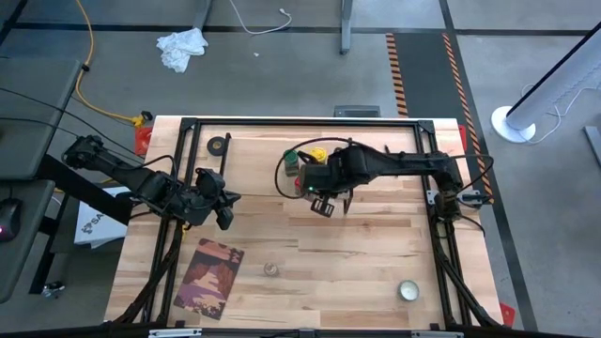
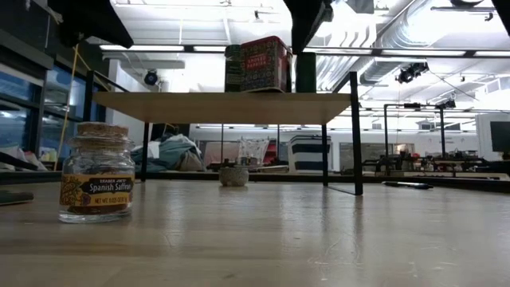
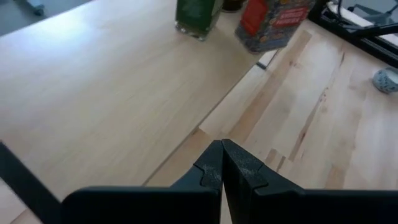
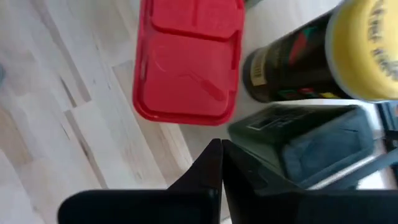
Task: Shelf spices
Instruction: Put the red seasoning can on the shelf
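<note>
The shelf [image 1: 376, 150] is a light-wood board on thin black legs at the table's far side; the low view shows the shelf [image 2: 223, 106] from beneath. On it stand the yellow-lidded jar [image 4: 367, 50], the red-topped container [image 4: 186, 59], the black square tin [image 4: 305, 146] and a green jar [image 3: 199, 12]. The tiny clear jar [image 2: 97, 171] stands on the table near its near edge, and the high view shows this tiny jar [image 1: 270, 269] alone there. My right gripper [image 4: 221, 155] is shut, just near of the containers. My left gripper [image 3: 222, 155] is shut over the table's left part.
A black tape roll [image 1: 218, 145] lies at the far left of the table. A flat round pale tin [image 1: 408, 291] sits near the near right corner. A dark printed card [image 1: 208, 277] lies near the near left corner. Bare wood stretches between the tiny jar and the shelf.
</note>
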